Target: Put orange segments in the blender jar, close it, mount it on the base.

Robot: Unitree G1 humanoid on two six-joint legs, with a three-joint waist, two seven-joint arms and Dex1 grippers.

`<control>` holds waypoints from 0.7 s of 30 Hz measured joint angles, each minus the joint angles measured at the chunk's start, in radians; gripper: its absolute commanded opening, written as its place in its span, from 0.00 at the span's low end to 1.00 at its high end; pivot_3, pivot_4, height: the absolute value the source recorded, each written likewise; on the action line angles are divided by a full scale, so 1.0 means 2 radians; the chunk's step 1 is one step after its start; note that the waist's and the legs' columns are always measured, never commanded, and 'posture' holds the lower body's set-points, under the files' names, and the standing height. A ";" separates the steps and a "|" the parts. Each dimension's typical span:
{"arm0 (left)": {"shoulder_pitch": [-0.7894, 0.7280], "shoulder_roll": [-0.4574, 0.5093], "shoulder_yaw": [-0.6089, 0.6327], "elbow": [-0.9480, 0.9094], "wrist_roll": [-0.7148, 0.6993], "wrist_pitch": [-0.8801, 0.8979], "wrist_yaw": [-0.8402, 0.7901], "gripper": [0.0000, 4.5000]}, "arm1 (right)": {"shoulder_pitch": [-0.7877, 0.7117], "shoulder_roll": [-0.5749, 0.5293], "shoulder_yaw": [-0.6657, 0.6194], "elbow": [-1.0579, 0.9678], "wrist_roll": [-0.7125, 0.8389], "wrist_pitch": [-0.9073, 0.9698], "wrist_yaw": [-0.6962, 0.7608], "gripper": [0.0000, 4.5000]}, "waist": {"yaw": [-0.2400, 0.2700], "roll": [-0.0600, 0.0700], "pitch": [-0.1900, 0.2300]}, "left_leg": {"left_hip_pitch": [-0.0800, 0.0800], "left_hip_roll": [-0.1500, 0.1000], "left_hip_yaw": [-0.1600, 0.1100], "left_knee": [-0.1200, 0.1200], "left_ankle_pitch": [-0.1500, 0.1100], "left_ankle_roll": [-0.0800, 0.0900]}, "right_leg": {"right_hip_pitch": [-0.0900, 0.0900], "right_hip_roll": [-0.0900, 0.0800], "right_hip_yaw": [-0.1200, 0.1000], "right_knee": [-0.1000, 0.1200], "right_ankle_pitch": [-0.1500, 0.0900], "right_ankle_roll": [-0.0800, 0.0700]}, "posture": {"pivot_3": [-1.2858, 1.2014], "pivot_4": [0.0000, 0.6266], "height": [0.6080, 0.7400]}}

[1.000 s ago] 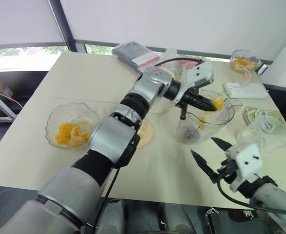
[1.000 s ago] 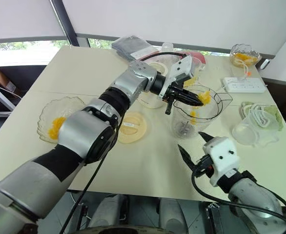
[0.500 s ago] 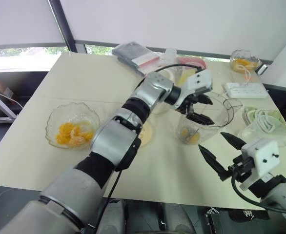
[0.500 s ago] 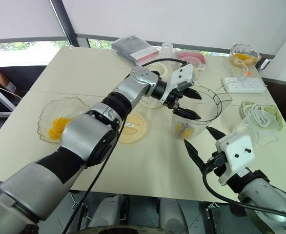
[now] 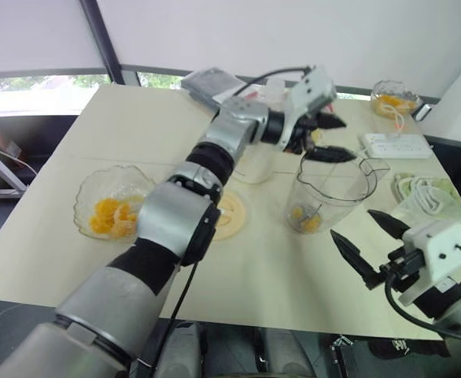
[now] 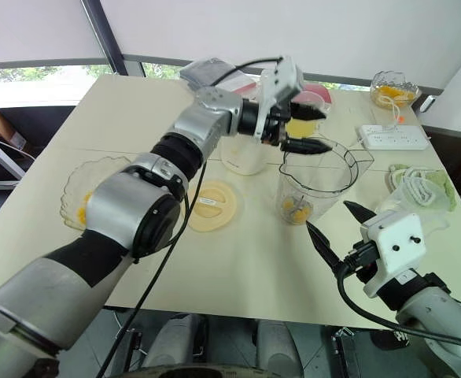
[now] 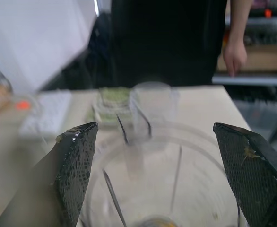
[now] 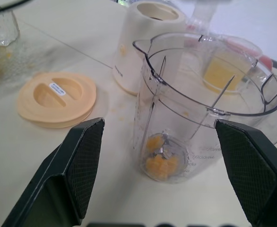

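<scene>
left gripper: fingers spread, empty, over blender jar | right gripper: spread, near blender jar | orange segments: at its bottom

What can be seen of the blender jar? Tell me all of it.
The blender jar is clear plastic, with a pour spout, a handle and inner ribs. It stands upright and lidless on the table, beside the white base. Orange segments lie at its bottom. The open left gripper hovers above its mouth.
</scene>
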State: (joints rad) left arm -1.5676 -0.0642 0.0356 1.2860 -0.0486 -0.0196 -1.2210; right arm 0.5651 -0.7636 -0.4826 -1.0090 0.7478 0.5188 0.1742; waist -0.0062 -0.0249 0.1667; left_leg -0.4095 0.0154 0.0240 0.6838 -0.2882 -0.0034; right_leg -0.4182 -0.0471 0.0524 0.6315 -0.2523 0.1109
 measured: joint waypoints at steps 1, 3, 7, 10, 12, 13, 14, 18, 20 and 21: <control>0.000 0.006 0.005 -0.003 -0.005 0.006 -0.003 0.90 | 0.002 0.003 -0.003 0.000 -0.001 0.001 0.003 0.87 | 0.000 0.000 0.000 | 0.000 0.000 0.000 0.000 0.000 0.000 | 0.000 0.000 0.000 0.000 0.000 0.000 | 0.52 0.24 1.00; 0.002 0.023 0.010 -0.006 -0.011 0.009 -0.008 0.90 | 0.008 0.015 -0.005 0.000 -0.006 0.004 0.007 0.87 | -0.001 0.000 0.000 | 0.000 0.000 0.000 0.000 0.000 0.000 | 0.000 0.000 0.000 0.000 0.000 0.000 | 0.52 0.24 1.00; 0.041 0.050 0.008 -0.042 -0.012 0.005 -0.009 0.90 | 0.020 0.044 -0.012 0.008 -0.036 0.003 0.014 0.87 | -0.001 0.001 0.000 | 0.001 0.000 0.000 0.000 0.000 0.000 | 0.000 0.000 0.000 0.001 0.001 0.001 | 0.52 0.24 1.00; 0.103 0.071 0.008 -0.086 -0.014 0.018 -0.008 0.90 | 0.027 0.071 -0.011 0.017 -0.070 -0.003 0.013 0.87 | -0.002 0.001 0.000 | 0.001 0.000 0.000 0.000 0.000 0.000 | 0.000 0.000 0.000 0.001 0.001 0.001 | 0.52 0.24 1.00; 0.153 0.086 0.005 -0.128 -0.014 0.031 -0.005 0.90 | 0.024 0.092 -0.009 0.026 -0.098 -0.007 0.004 0.87 | -0.002 0.001 0.000 | 0.001 0.001 0.000 0.000 0.000 0.000 | 0.000 0.000 0.000 0.001 0.001 0.001 | 0.52 0.24 1.00; 0.181 0.091 0.002 -0.159 -0.014 0.041 0.001 0.90 | 0.021 0.105 -0.007 0.032 -0.115 -0.014 -0.003 0.87 | -0.002 0.001 0.000 | 0.001 0.001 -0.001 0.000 0.000 0.000 | 0.000 0.000 0.000 0.001 0.001 0.001 | 0.52 0.24 1.00; 0.209 0.095 -0.003 -0.198 -0.015 0.050 0.007 0.90 | 0.015 0.119 -0.006 0.038 -0.130 -0.020 -0.010 0.87 | -0.001 0.001 0.000 | 0.001 0.001 -0.001 0.000 0.000 0.000 | 0.000 0.000 0.000 0.001 0.001 0.001 | 0.52 0.24 1.00; 0.345 0.107 -0.028 -0.365 -0.017 0.090 0.031 0.90 | -0.002 0.177 0.007 0.061 -0.189 -0.045 -0.045 0.87 | -0.001 0.002 -0.001 | 0.001 0.001 -0.001 0.000 0.000 0.000 | 0.000 -0.001 0.000 0.002 0.001 0.002 | 0.52 0.24 1.00; 0.395 0.111 -0.039 -0.414 -0.020 0.115 0.040 0.90 | -0.004 0.193 0.006 0.077 -0.212 -0.052 -0.056 0.87 | 0.000 0.002 -0.001 | 0.001 0.001 -0.001 0.000 0.000 0.000 | 0.000 -0.001 0.000 0.002 0.001 0.002 | 0.52 0.24 1.00; 0.415 0.113 -0.045 -0.441 -0.024 0.128 0.044 0.90 | -0.005 0.201 0.003 0.086 -0.222 -0.059 -0.059 0.87 | 0.001 0.002 -0.001 | 0.001 0.001 -0.001 0.000 0.000 -0.001 | 0.000 -0.001 0.000 0.002 0.001 0.001 | 0.52 0.24 1.00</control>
State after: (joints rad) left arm -0.7366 0.1624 -0.0551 0.4049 -0.0966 0.2354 -1.1337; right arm 0.5555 -0.3617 -0.4769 -0.8362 0.3044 0.4009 0.0560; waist -0.0043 -0.0213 0.1648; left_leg -0.4076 0.0168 0.0223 0.6841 -0.2876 -0.0046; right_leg -0.4180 -0.0492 0.0528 0.6356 -0.2505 0.1139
